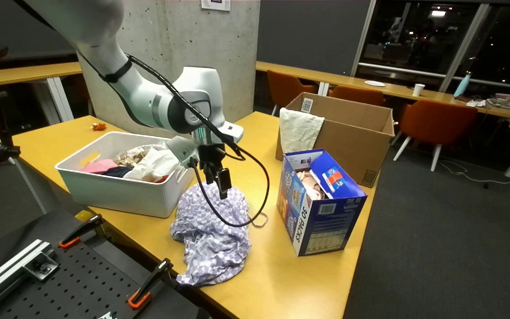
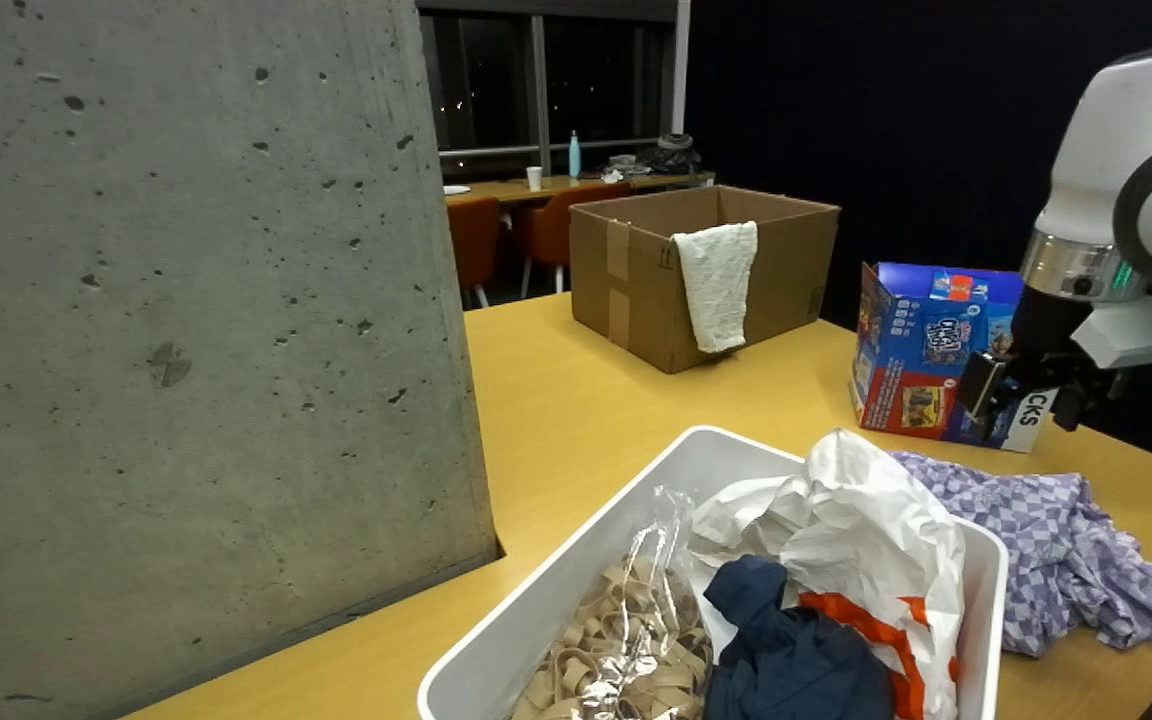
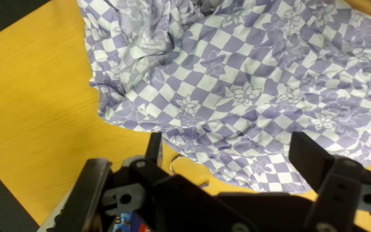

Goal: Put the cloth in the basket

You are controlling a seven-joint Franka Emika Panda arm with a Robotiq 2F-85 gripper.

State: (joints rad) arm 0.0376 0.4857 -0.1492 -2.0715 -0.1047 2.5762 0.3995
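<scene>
In an exterior view we see a snack carton (image 2: 936,350) behind the pincer (image 2: 1026,412) and, left of it, a cardboard box (image 2: 651,300) with a white towel (image 2: 721,285) hung over its edge; lower left of the pincer we find a white bag (image 2: 866,510), farther left a concrete pillar (image 2: 216,350), and well beyond the pincer chairs (image 2: 474,240), a cup (image 2: 534,178) and a bottle (image 2: 574,157)

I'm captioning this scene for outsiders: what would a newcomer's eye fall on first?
Probably the crumpled purple-and-white checkered fabric cloth, lying on the yellow table below the open black gripper. Next may come the rectangular white plastic basket beside it, holding a crumpled white bag and dark blue fabric. The blue printed cardboard carton, standing open-topped on the same table, might also catch attention.
</scene>
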